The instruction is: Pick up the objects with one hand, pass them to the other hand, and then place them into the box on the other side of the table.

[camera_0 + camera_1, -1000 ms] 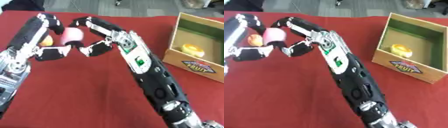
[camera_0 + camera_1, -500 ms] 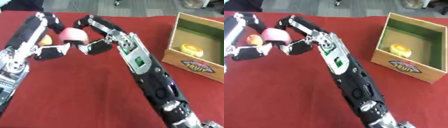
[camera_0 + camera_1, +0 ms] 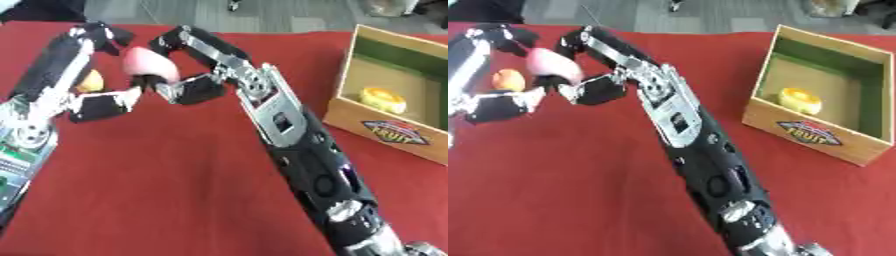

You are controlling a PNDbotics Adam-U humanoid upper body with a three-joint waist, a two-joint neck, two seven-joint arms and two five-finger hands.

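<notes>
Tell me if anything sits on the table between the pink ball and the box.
Nothing visible does. The pink ball is held by the right hand as the left hand lets go; only bare red table lies toward the box.

The pink object (image 3: 147, 66) is blurred — half hidden by both hands' fingers — and the orange thing (image 3: 507, 79) sits partly behind the left hand (image 3: 83, 75).

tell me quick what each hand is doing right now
Left hand: opening, letting go of the pink object.
Right hand: shut on the same pink object, mid hand-over.
</notes>
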